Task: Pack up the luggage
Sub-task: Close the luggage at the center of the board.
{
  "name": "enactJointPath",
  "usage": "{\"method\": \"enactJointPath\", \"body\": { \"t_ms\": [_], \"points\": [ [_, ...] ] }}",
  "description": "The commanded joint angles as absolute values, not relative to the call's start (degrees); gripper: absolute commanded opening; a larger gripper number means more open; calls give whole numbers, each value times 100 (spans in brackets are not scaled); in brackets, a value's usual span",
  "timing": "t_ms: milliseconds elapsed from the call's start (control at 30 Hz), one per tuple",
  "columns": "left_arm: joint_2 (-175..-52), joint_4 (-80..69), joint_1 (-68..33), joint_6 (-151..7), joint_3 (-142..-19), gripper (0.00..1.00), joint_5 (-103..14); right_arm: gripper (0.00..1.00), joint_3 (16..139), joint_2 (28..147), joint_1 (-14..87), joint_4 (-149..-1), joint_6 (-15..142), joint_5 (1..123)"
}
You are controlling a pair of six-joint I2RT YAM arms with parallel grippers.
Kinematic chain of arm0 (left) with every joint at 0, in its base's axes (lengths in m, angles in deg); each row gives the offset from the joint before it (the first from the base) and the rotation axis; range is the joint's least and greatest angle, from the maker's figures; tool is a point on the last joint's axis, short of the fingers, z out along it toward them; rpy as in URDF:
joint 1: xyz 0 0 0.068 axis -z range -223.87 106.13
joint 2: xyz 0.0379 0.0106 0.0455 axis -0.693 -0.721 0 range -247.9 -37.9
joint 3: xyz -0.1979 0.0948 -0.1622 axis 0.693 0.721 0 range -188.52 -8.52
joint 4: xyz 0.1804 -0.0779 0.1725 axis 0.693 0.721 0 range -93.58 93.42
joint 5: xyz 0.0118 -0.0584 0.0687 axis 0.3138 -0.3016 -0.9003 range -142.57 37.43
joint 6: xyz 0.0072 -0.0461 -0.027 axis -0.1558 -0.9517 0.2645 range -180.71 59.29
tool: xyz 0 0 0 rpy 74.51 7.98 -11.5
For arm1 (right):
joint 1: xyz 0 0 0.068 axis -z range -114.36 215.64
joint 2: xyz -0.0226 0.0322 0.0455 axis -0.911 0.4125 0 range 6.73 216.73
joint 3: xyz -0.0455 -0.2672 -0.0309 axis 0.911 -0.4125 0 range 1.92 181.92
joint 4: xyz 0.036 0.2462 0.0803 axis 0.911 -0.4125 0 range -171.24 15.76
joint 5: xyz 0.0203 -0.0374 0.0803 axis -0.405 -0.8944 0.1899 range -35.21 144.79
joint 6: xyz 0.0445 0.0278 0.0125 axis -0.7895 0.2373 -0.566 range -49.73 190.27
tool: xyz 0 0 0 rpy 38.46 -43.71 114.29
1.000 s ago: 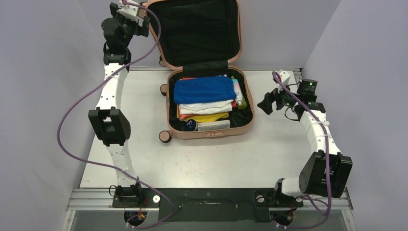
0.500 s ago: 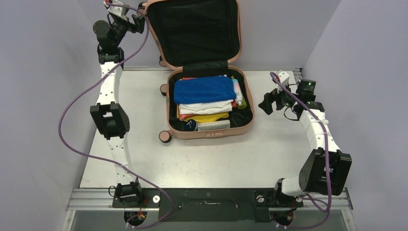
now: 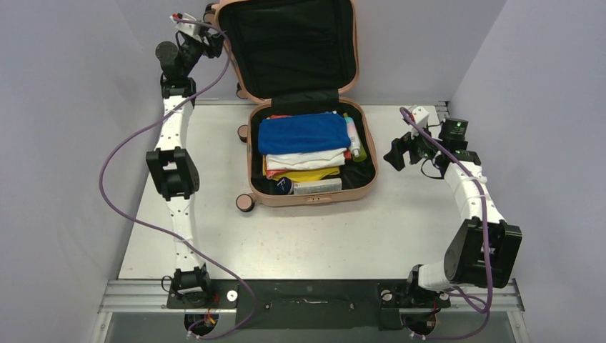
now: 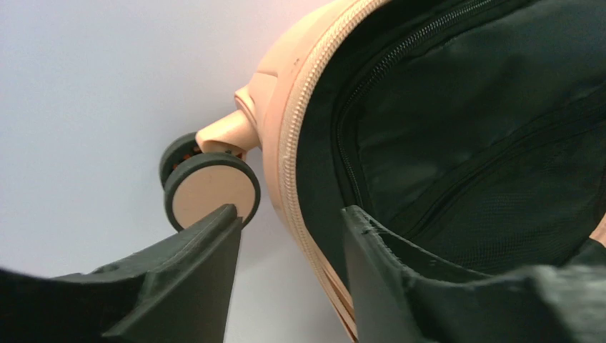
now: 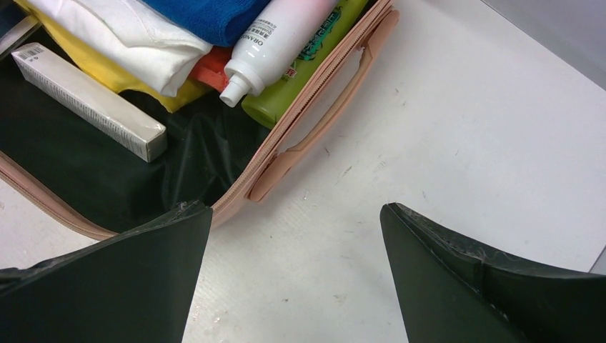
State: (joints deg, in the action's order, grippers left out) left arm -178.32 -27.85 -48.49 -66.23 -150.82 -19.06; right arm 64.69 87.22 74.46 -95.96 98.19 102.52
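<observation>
**A:** Where is the suitcase (image 3: 314, 199)?

**B:** At the far middle of the table (image 3: 321, 236), lying open. Its peach shell lies flat, and the black-lined lid (image 3: 293, 43) stands up against the far wall.

**A:** What is inside it?

**B:** A folded blue towel (image 3: 303, 133) lies on top of a stack, with white cloth (image 3: 307, 158) and a yellow garment (image 3: 307, 174) under it. A white bottle (image 5: 282, 39) and a green bottle (image 5: 307, 64) lie side by side along the right wall. A long white box (image 5: 89, 93) lies at the near edge.

**A:** And the left gripper (image 3: 205, 41)?

**B:** It is raised at the lid's far-left corner. In its wrist view the left gripper (image 4: 289, 214) has its fingers (image 4: 179, 279) apart, astride the zip edge. One is on the outside below a caster wheel (image 4: 211, 193), the other on the lining side. There is a gap on the outer side, so the rim is not clamped.

**A:** And the right gripper (image 3: 394, 153)?

**B:** It hangs just right of the suitcase. From the wrist, the right gripper (image 5: 296, 207) is spread wide and holds nothing, above bare table beside the pink side handle (image 5: 321, 114).
</observation>
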Motion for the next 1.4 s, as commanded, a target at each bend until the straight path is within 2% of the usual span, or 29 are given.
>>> {"method": "enactJointPath", "body": {
  "t_ms": [0, 67, 167, 200, 667, 1067, 1367],
  "points": [
    [-17931, -3183, -4755, -6586, -15539, 48, -1847, 92, 6477, 8750, 7366, -9498, 9943, 10278],
    [-17970, -3171, -4724, -6549, -15583, 33, -1792, 92, 6484, 8762, 7355, -9514, 9954, 10270],
    [-17984, -3180, -4680, -6546, -15624, 2, -1721, 92, 6489, 8780, 7330, -9524, 9967, 10261],
    [-17985, -3174, -4669, -6550, -15633, 0, -1704, 92, 6487, 8786, 7322, -9523, 9970, 10256],
    [-17199, -3212, -4727, -7101, -14932, 0, -869, 92, 7085, 9359, 7126, -9491, 9096, 10484],
    [-16047, -3183, -4535, -7026, -13672, 0, -437, 93, 7165, 9343, 7117, -8935, 8268, 9428],
    [-14864, -2848, -4431, -6811, -12110, 0, -267, 95, 7416, 9399, 7131, -8894, 8054, 9008]
  ]
}}
